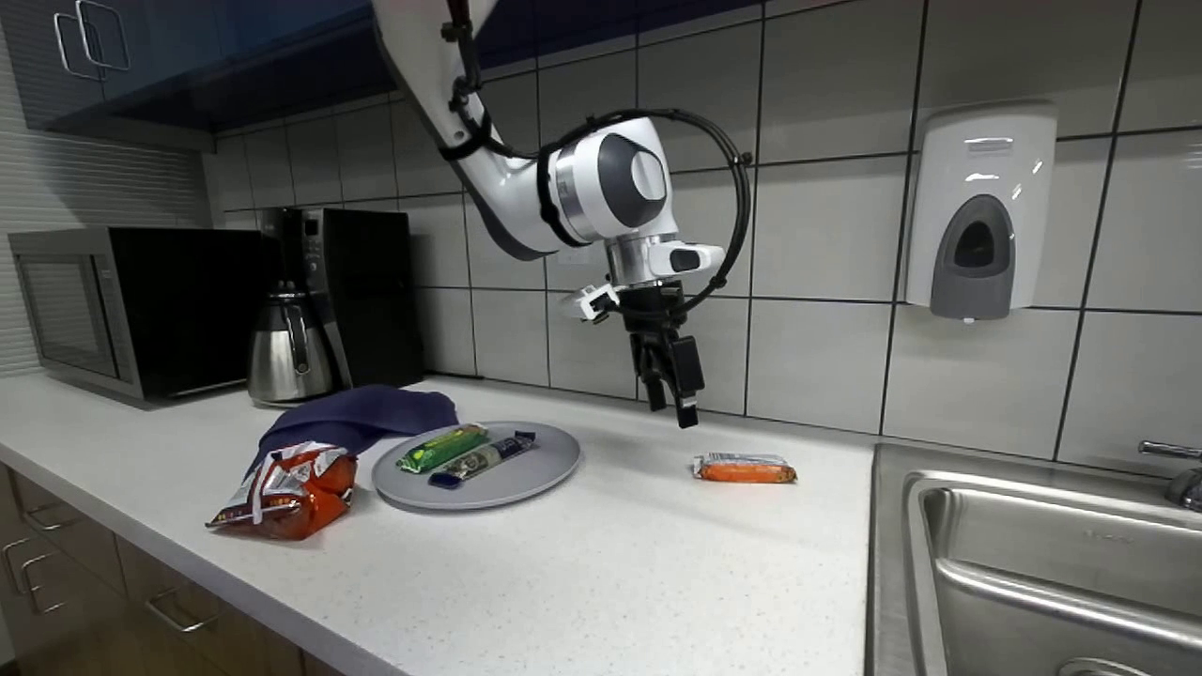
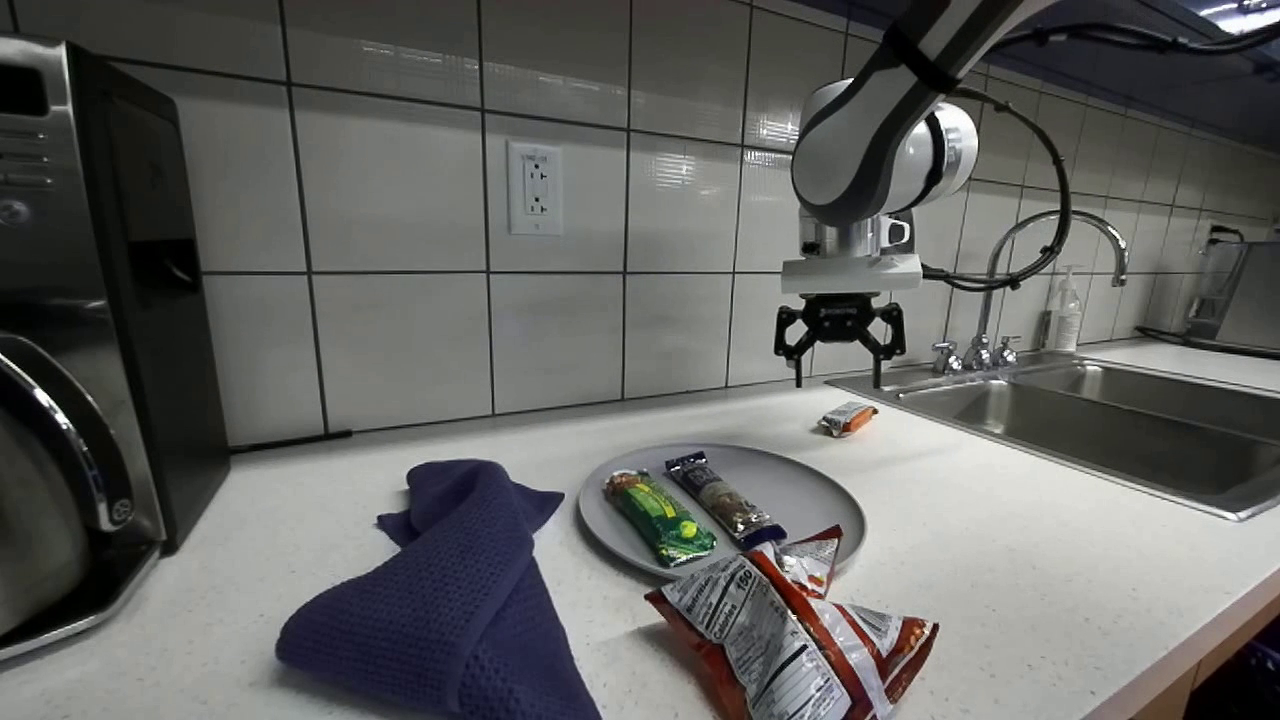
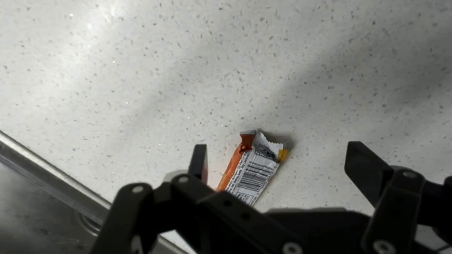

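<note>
White tiles [image 1: 826,216] back the speckled table [image 1: 610,582], where an orange-wrapped bar [image 3: 251,173] lies near the sink [image 1: 892,526] beneath the empty, wide-spread hand [image 2: 838,385], apart from a towel [image 2: 440,600], snack bag [image 1: 300,498] and two bars [image 2: 660,515] on a plate [image 1: 554,460].

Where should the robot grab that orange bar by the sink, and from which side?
Probably across the middle of the orange bar, from straight above, pinching both long sides. It lies flat on the counter, long and narrow, and the open gripper looks wide enough to straddle it. The wrist view shows it at a slant to the fingers, so a slight turn first may help.
</note>
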`<state>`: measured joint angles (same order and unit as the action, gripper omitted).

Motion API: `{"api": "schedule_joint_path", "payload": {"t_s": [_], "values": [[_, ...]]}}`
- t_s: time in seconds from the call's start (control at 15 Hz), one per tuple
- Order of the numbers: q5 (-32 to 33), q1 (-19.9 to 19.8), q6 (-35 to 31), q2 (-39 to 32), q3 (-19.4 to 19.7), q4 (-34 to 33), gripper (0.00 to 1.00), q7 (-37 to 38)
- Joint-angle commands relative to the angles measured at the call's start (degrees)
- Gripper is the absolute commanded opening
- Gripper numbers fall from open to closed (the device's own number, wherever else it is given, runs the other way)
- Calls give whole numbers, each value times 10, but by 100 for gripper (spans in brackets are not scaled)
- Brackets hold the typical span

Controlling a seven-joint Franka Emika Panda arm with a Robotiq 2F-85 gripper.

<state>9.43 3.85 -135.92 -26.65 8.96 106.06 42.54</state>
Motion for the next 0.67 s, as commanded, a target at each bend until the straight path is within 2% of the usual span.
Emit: {"api": "schedule_joint_path", "payload": {"t_s": [0.0,0.6], "values": [[-41,-22,5,-38,0,-46,100,-7],[-119,-48,19,-102,6,-126,100,4]]}}
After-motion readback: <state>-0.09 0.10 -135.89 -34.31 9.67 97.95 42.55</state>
